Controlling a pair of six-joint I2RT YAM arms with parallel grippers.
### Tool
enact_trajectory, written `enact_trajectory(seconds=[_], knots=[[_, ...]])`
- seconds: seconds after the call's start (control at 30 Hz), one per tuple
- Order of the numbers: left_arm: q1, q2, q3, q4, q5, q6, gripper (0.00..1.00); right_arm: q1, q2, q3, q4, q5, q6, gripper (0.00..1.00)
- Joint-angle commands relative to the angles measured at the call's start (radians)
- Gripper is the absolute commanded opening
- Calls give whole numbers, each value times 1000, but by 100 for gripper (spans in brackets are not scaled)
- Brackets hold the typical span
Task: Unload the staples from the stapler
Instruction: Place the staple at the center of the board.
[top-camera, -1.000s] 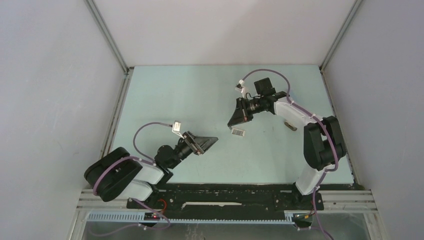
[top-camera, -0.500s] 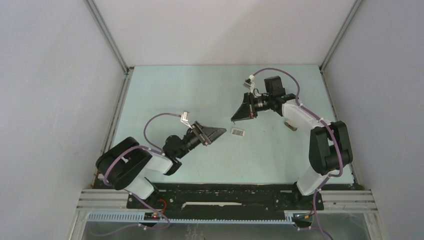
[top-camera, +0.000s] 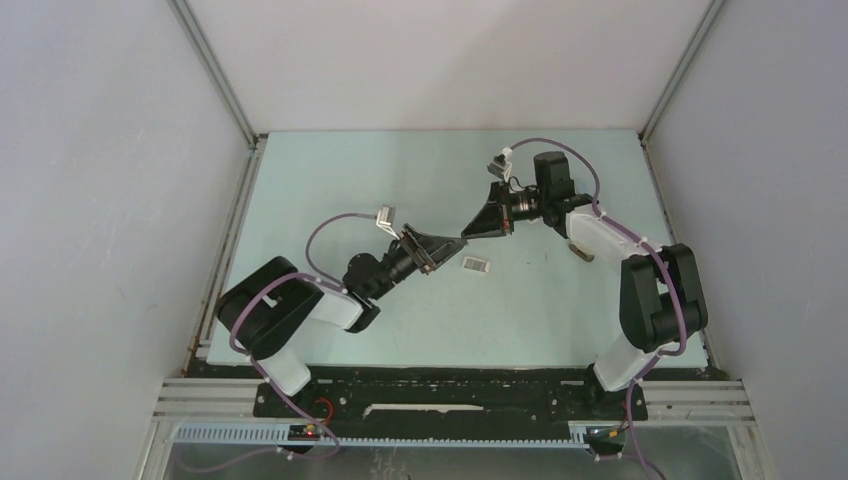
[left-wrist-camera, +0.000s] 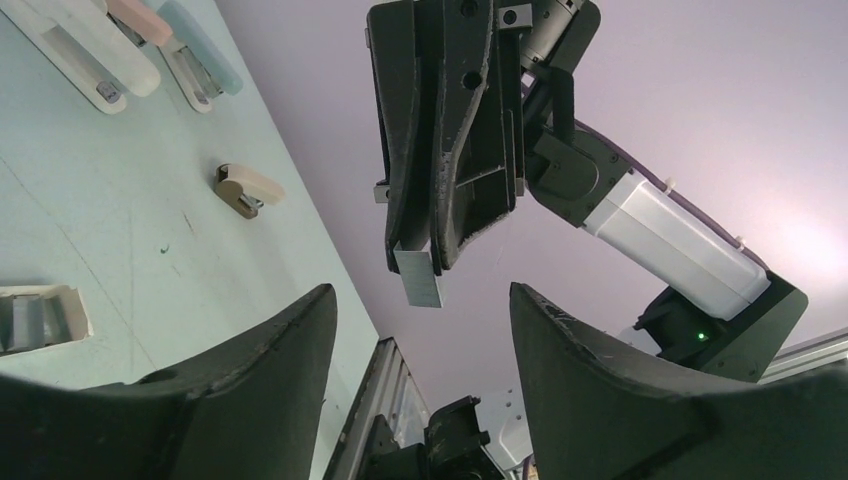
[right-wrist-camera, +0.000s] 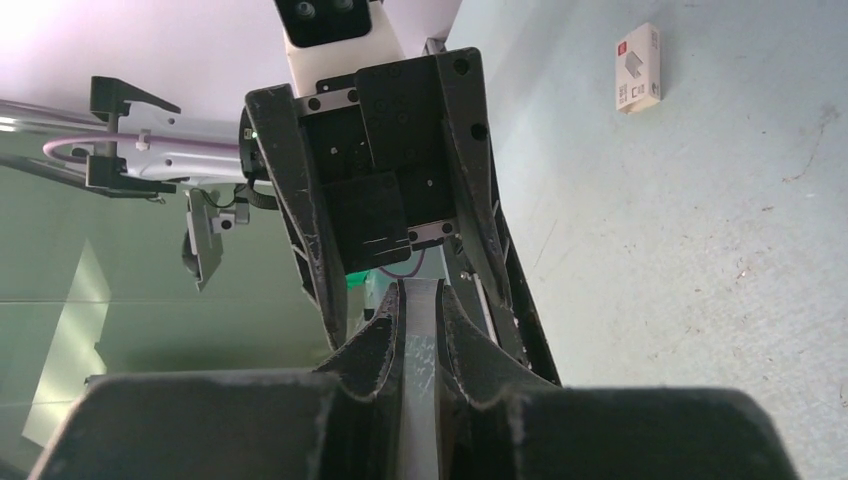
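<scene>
My right gripper (right-wrist-camera: 421, 300) is shut on the staples (right-wrist-camera: 421, 345), a thin grey metal strip. In the left wrist view the strip's end (left-wrist-camera: 418, 280) sticks out past the right gripper's tips. My left gripper (left-wrist-camera: 420, 335) is open, its two fingers on either side of and just short of that end, not touching it. From above, the two grippers meet tip to tip over the middle of the table, left gripper (top-camera: 447, 245), right gripper (top-camera: 472, 231). A small tan stapler (left-wrist-camera: 245, 188) lies on the table, partly hidden by the right arm in the top view (top-camera: 580, 251).
A small white box (top-camera: 476, 264) lies on the table just below the two grippers, with its end in the left wrist view (left-wrist-camera: 35, 318). Two longer staplers, one white (left-wrist-camera: 85, 50) and one pale blue (left-wrist-camera: 195, 55), lie further off. Grey walls close in the table.
My left arm has reached up and to the right until its tips meet the right gripper, and its jaws have narrowed. My right gripper has risen a little higher above the table and turned towards the left one.
</scene>
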Motion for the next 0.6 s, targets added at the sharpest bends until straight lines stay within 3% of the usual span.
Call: enact_trajectory(seconds=[0.0, 0.57], knots=[[-5, 16, 50, 47, -14, -28, 67, -8, -43, -2, 61, -41, 49, 6], [-9, 43, 84, 47, -12, -76, 46, -9, -28, -1, 64, -45, 54, 7]])
